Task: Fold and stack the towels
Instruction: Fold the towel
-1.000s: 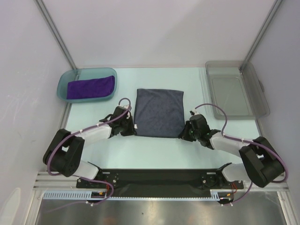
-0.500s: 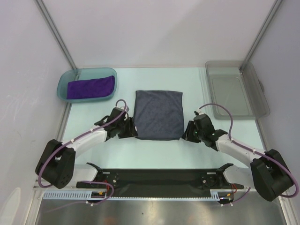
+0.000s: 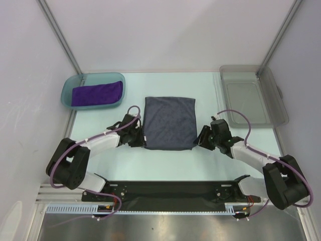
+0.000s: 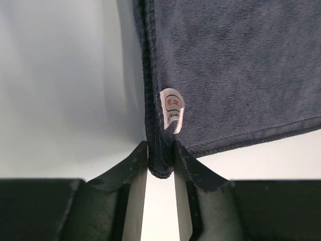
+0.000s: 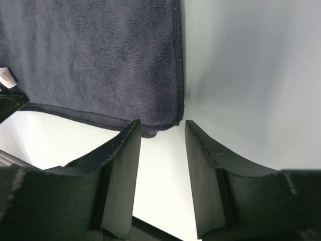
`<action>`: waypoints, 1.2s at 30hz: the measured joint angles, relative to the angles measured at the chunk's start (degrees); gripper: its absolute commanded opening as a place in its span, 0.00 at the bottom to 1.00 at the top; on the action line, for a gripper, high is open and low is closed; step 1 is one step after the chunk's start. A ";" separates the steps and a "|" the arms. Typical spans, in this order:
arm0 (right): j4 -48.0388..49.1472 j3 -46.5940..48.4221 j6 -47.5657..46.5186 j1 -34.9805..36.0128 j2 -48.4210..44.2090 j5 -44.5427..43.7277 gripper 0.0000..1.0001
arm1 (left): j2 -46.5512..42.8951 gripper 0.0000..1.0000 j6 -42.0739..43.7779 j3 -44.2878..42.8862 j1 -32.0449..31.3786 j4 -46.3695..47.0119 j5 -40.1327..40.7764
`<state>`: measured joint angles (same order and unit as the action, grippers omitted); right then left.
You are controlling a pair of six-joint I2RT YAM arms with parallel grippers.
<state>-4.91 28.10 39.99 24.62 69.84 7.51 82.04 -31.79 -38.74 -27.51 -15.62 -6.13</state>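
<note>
A grey-blue towel (image 3: 169, 122) lies flat in the middle of the table. My left gripper (image 3: 140, 139) is part open around its near left corner; in the left wrist view the towel's edge (image 4: 160, 160) lies between both fingers below a white label (image 4: 171, 108), not yet pinched. My right gripper (image 3: 199, 140) is open at the near right corner; in the right wrist view the towel's corner (image 5: 160, 128) lies just between the fingertips (image 5: 125, 145), not pinched. A deep purple towel (image 3: 97, 93) lies folded in the teal tray (image 3: 66, 93).
A clear grey bin (image 3: 253, 95) stands at the back right. White walls and metal posts close off the back and the sides. The black arm base rail (image 3: 170, 190) runs along the near edge.
Both grippers have drifted slightly along the towel's near corners. The right arm has moved a little away and in toward the right corner. The towel's near edge has shifted slightly.
</note>
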 measured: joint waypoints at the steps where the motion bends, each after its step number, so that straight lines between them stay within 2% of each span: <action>1: 0.55 0.00 0.09 -0.02 0.61 0.35 0.43 | 0.31 0.31 0.22 0.00 0.00 -0.04 0.07; 3: 1.38 -0.04 0.26 -0.11 1.55 0.76 0.40 | 0.57 0.34 0.37 0.00 0.00 -0.24 0.57; 5: 2.58 -0.11 0.44 -0.11 2.34 1.01 0.38 | 0.57 0.41 0.59 -0.17 0.00 -0.79 1.53; 10: 4.90 -0.22 0.50 -0.22 3.87 1.20 0.33 | 0.44 0.43 0.92 -1.18 0.00 -3.06 5.16; 22: 7.17 -1.90 0.33 -0.26 4.57 1.62 0.29 | -0.74 0.37 1.03 -1.36 0.00 -4.20 7.30; 25: 7.41 -2.01 0.28 -0.26 4.63 1.84 0.29 | -1.11 0.32 1.36 -2.25 0.00 -4.22 7.21; 36: 8.17 -2.01 0.04 -0.26 4.63 2.03 0.29 | -0.87 0.31 1.44 -3.26 0.00 -3.82 5.64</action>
<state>3.27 26.09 40.03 24.36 74.48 9.54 81.17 -30.35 -42.00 -27.51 -19.44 -0.49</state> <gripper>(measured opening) 0.281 0.316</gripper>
